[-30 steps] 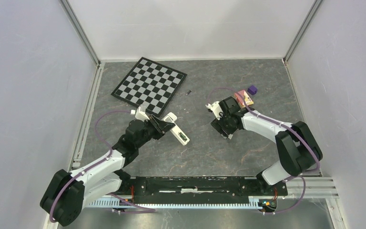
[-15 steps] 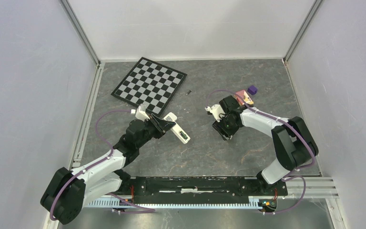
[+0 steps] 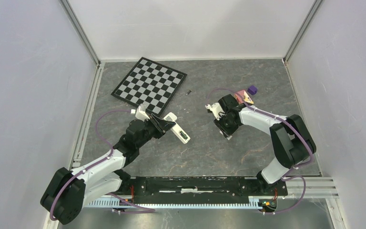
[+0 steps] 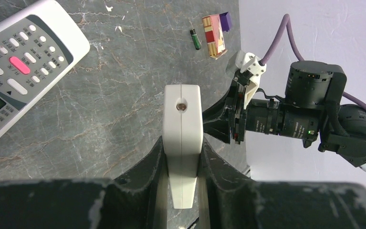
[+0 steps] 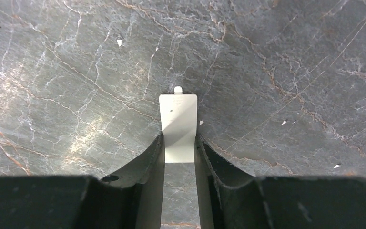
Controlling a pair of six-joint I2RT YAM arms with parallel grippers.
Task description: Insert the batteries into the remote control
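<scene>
Left wrist view: the left gripper (image 4: 182, 145) clamps the white remote control (image 4: 182, 109); one battery (image 4: 196, 39) lies well ahead, just beside a coloured box (image 4: 214, 34). The right gripper (image 5: 178, 141) pinches a white plate (image 5: 178, 119).

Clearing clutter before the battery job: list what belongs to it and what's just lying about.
Job: remote in left tool; cover in right tool; battery.
Lying about: keypad remote, chessboard, box.
</scene>
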